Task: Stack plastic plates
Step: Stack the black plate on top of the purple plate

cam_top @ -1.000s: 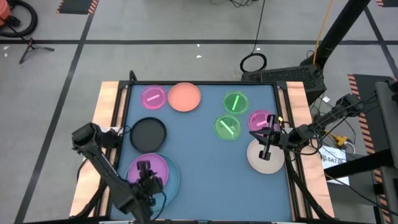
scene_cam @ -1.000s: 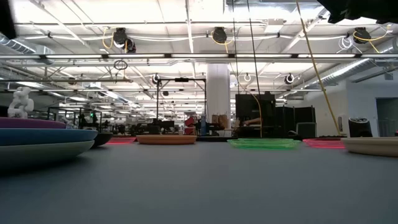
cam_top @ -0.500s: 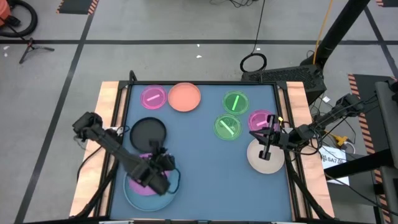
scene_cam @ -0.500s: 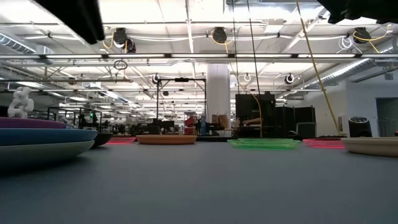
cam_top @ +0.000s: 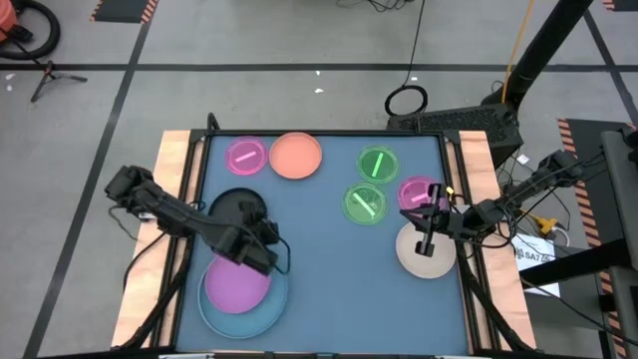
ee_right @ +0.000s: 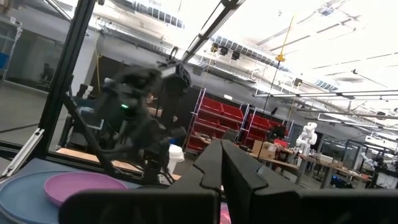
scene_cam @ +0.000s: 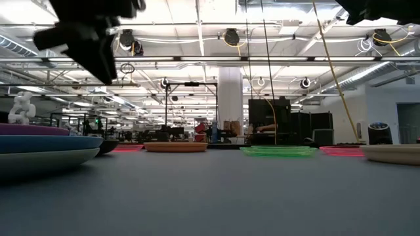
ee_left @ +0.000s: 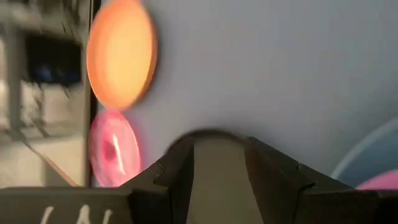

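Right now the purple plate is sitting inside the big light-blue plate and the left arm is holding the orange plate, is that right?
Not quite. The purple plate does sit in the light-blue plate, but the orange plate lies untouched at the table's far edge. The high view shows the left gripper by the black plate, holding nothing.

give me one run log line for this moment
stack: purple plate on light-blue plate | left gripper: open, empty, near black plate | right gripper: shut, over beige plate

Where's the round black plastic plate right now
In the high view the round black plastic plate lies on the table's left side, just beyond the purple plate stacked on the large light-blue plate, partly under the left pincer.
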